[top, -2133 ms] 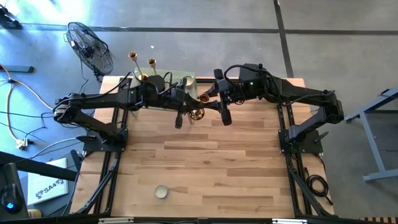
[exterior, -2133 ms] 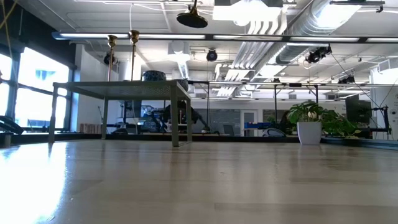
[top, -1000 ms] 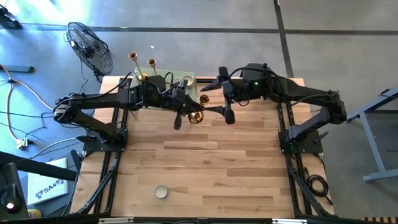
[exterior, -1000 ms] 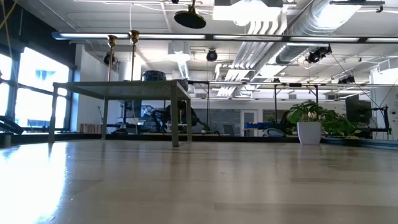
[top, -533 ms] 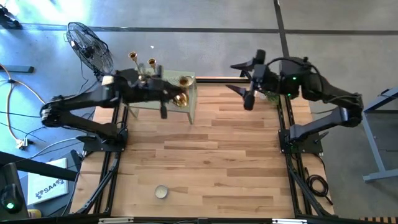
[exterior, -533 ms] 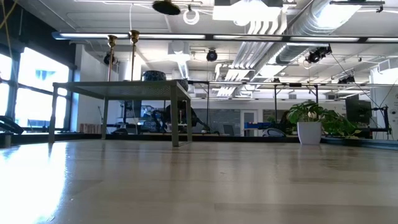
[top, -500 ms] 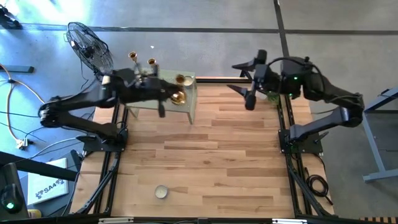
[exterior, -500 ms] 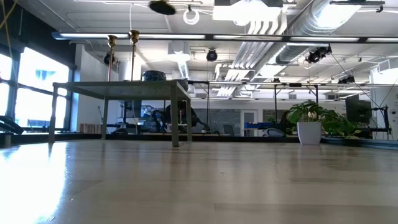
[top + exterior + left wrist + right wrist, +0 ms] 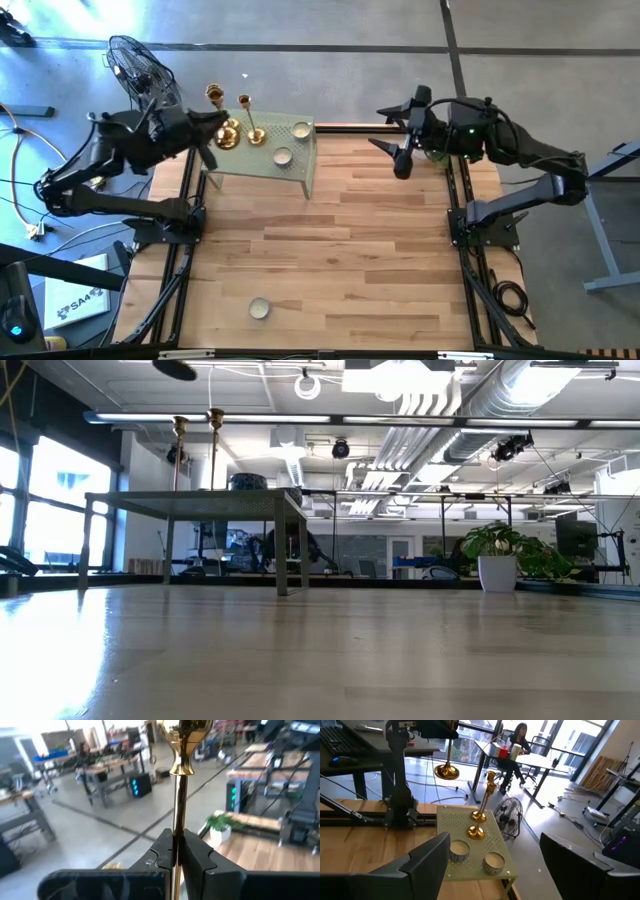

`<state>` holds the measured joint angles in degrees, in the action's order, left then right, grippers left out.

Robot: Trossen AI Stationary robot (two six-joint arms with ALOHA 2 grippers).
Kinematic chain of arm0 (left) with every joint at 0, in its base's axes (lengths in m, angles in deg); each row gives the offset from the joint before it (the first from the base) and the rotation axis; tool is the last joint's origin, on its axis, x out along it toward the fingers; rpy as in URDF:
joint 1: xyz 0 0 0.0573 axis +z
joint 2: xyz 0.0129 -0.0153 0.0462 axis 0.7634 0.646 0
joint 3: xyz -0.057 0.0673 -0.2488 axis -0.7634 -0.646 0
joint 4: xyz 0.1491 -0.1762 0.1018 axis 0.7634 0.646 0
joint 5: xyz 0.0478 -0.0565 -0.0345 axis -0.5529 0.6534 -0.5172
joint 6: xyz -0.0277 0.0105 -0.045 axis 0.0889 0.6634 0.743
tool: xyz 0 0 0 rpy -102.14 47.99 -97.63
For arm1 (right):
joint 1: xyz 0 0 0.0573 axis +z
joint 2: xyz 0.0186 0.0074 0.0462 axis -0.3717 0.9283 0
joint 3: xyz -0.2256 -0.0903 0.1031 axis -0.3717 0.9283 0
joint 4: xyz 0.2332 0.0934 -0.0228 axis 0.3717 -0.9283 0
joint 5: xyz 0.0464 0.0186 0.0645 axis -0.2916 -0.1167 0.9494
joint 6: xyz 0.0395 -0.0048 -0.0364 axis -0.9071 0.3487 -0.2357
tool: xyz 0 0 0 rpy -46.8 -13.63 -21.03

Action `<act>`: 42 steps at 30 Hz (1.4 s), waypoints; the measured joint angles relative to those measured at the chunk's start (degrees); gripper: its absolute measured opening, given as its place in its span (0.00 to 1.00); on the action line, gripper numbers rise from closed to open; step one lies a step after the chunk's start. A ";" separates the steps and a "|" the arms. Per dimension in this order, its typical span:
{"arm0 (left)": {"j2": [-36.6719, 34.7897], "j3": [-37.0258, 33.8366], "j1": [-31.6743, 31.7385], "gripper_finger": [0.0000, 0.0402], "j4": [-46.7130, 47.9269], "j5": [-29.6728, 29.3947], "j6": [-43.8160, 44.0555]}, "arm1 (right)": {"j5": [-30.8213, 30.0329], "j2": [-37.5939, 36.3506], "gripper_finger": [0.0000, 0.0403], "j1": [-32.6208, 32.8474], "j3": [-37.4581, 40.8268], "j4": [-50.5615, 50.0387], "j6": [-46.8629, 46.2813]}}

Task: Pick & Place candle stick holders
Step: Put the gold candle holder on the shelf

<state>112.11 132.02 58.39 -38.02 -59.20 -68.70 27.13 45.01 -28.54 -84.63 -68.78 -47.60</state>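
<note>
The left gripper's fingers, clamped on a candlestick's thin stem, have just carried it from mid-counter to over the left end of the small green stand where two others stand, so only the set-down remains, while the right gripper, fingers spread and empty, has withdrawn.

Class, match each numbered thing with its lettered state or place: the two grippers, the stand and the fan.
1. left gripper
2. right gripper
3. stand
4. fan

A. open and empty
B. on the floor, off the table
C. shut on a candlestick stem
D. bears two small cups

Pairs: 1-C, 2-A, 3-D, 4-B.
</note>
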 joint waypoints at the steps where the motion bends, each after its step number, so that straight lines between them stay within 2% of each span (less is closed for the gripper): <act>1: -0.89 -0.02 0.00 0.02 1.85 -0.61 0.58 | 0.00 -0.20 0.75 -0.04 0.93 1.46 0.48; 6: -4.28 -0.33 0.00 0.02 9.61 -3.17 3.25 | -0.02 -0.66 0.75 -0.04 5.21 8.16 2.53; 8: -5.92 -2.03 0.00 0.02 9.64 -3.93 4.28 | -0.02 -1.06 0.75 -0.04 6.61 10.79 2.60; 10: -8.27 -4.81 0.00 0.02 9.10 -2.16 4.79 | -0.02 -1.54 0.75 -0.04 7.85 12.76 2.66; 17: -17.54 -21.05 0.00 0.02 -3.52 2.14 5.11 | 0.01 -2.91 0.75 -0.04 12.08 19.24 3.31; 24: -26.11 -34.82 0.00 0.02 -16.75 -2.75 -0.02 | 1.54 -2.83 0.75 -0.05 12.77 21.32 3.53; 30: -30.68 -39.04 0.00 0.02 -17.51 -4.75 -0.24 | 4.17 -2.82 0.75 -0.04 12.75 22.83 2.51; 42: -31.03 -44.89 0.04 0.02 -21.53 -10.34 0.17 | 6.47 -2.78 0.75 -0.02 12.75 22.83 0.62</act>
<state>81.07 87.13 58.43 -59.55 -69.54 -68.52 33.60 42.23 -28.57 -71.88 -45.95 -46.98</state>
